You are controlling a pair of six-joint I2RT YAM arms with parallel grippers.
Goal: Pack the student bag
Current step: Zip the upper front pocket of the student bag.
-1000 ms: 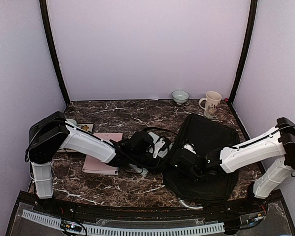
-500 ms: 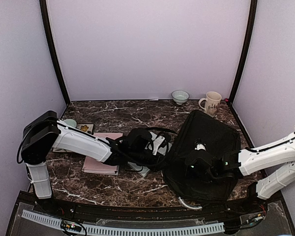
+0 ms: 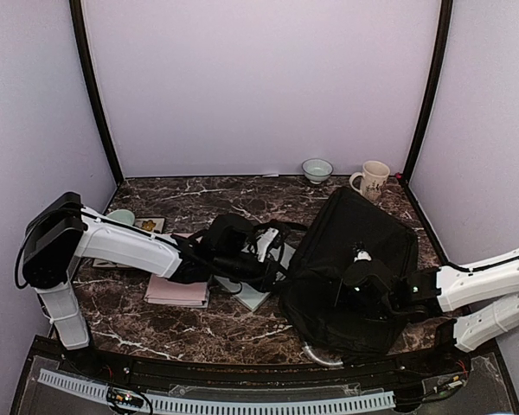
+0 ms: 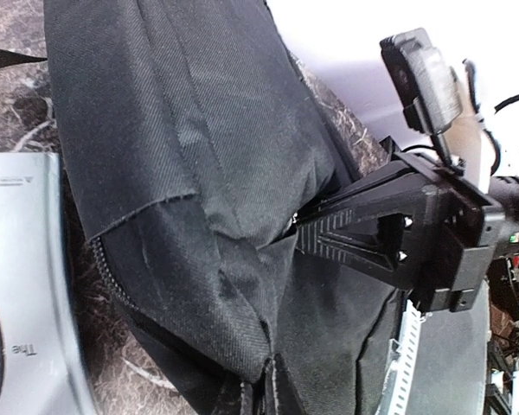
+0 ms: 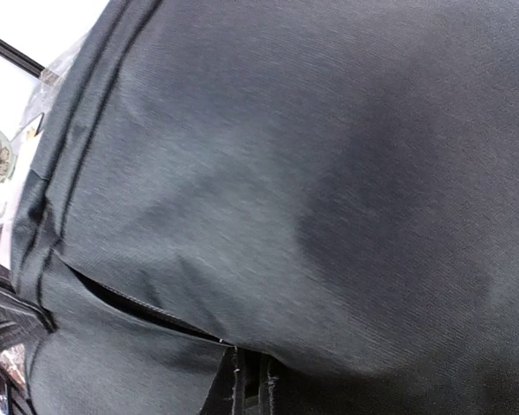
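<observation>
Two arms crowd the student bag [image 3: 372, 238] on the table's [image 3: 199, 194] right. Left wrist: your left fingers [image 4: 253, 399] and right fingers [image 4: 355, 240] pinch its fabric, closed onto it. Right wrist: mouth barely gaping. Looks like you're opening it; next, spread wider.

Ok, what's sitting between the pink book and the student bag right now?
In the top view a pale grey book lies between the pink book and the student bag, partly under the left arm.
</observation>
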